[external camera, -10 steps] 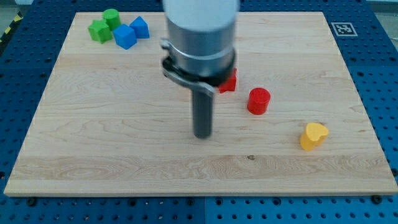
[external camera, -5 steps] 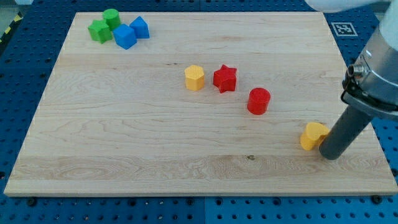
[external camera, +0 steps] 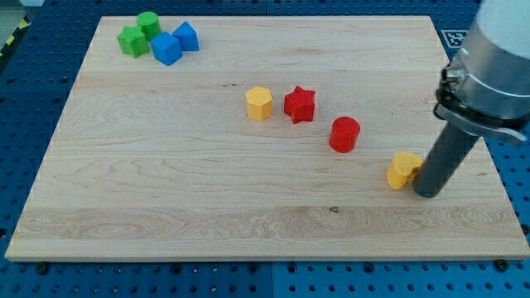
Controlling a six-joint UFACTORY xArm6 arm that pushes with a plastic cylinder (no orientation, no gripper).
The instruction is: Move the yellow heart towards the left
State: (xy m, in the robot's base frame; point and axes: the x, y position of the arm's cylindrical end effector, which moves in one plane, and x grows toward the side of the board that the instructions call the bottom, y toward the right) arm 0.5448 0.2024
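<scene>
Camera view: my tip (external camera: 428, 194) pressed the right side of the yellow heart-shaped block (external camera: 403, 170).
The push looked barely begun; the heart sat near the pale wooden surface's (external camera: 166, 190) right edge, most leftward travel remaining. No hand existed, only a rod; no containers were present.

No words, brand names or numbers can be read anywhere. The only sign is a small black-and-white square marker (external camera: 456, 38) with a blocky coded pattern, fixed to the blue pegboard surface (external camera: 497, 66) just beyond the counter (external camera: 166, 190) at the view's top right corner. Its pattern carries no legible characters.
</scene>
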